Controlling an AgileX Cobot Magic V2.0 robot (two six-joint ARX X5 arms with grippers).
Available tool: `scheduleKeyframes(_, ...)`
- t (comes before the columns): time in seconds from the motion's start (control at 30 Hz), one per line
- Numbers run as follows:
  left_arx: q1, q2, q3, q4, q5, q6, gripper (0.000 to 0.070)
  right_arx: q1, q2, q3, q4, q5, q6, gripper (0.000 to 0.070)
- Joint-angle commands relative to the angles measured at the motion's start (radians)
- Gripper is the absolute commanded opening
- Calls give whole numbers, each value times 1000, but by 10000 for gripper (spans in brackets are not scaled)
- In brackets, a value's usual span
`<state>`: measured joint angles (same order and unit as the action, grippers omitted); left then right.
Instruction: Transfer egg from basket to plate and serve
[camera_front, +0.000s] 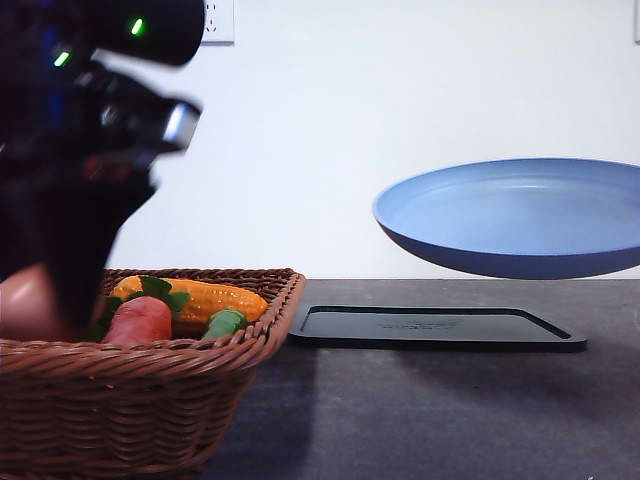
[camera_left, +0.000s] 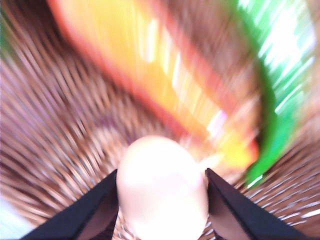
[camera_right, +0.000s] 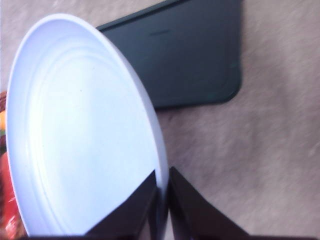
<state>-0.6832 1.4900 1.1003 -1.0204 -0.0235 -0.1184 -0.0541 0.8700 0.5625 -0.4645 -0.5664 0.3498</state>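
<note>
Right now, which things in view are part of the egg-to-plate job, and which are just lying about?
In the job:
egg, clamped in left tool
basket
plate, held up by right tool

Lying about:
black tray
corn
red vegetable
green vegetable

egg (camera_left: 161, 192): pale pinkish-tan, plain
basket (camera_front: 130, 385): brown woven wicker
plate (camera_front: 515, 215): matte blue, plain
tray (camera_front: 435, 328): black
tabletop (camera_front: 440, 420): dark grey
corn (camera_front: 205, 297): orange-yellow, green leaves
</note>
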Motion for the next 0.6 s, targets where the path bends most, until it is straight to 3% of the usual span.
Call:
scheduleKeyframes(0.0, -12, -2, 83, -12, -3, 1, 150, 2, 4, 18, -10, -12, 16, 0)
scheduleKeyframes(0.1, -30, -2, 196, -13, 1, 2, 150, 14, 4, 18, -49, -12, 10, 0)
scheduleKeyframes(0.23, -70, -2, 301, 75, 58, -1, 150, 51, 5, 18, -75, -22, 9, 0)
scheduleKeyframes(0.37, -137, -2, 327, 194, 146, -7, 150, 103, 5, 18, -83, -53, 14, 0)
scheduleKeyframes(0.57, -270, 28, 327, 281, 151, 1, 150, 182, 5, 18, -99, -65, 31, 0)
